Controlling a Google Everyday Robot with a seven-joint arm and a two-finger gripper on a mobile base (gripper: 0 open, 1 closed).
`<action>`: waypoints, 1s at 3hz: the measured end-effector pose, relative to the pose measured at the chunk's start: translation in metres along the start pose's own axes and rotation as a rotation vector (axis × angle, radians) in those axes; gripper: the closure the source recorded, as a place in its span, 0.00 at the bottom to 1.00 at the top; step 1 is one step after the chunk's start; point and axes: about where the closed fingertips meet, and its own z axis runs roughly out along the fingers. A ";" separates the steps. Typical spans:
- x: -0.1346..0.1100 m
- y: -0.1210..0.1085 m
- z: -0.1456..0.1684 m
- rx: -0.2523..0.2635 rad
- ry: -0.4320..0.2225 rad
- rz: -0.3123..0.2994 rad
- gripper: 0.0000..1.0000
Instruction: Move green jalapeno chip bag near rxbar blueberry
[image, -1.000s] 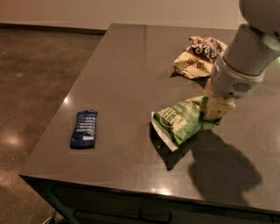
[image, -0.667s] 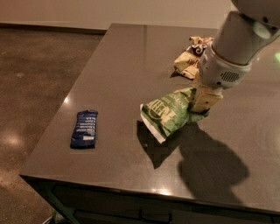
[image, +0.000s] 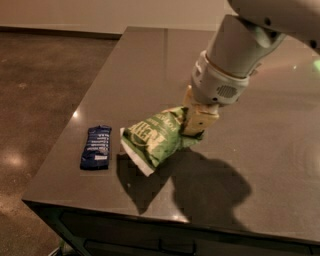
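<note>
The green jalapeno chip bag (image: 152, 137) is light green with white lettering and a white edge. It hangs tilted over the dark table, its lower corner close to the surface. My gripper (image: 194, 129) is shut on the bag's right end and holds it. The rxbar blueberry (image: 96, 146) is a small dark blue wrapper with white text, lying flat near the table's left edge, just left of the bag with a small gap between them.
The dark table (image: 150, 65) has its left edge and front edge close to the bar. My arm (image: 235, 60) reaches in from the upper right. The bare floor (image: 45, 85) lies to the left.
My gripper has carried the green chip bag leftward and toward the front, from mid-table to just beside the blue bar. The tan-and-brown chip bag is now hidden behind my arm.
</note>
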 end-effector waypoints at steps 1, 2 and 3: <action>-0.023 0.007 0.009 -0.025 -0.031 -0.037 1.00; -0.038 0.007 0.018 -0.030 -0.047 -0.039 0.80; -0.044 0.003 0.024 -0.027 -0.056 -0.026 0.56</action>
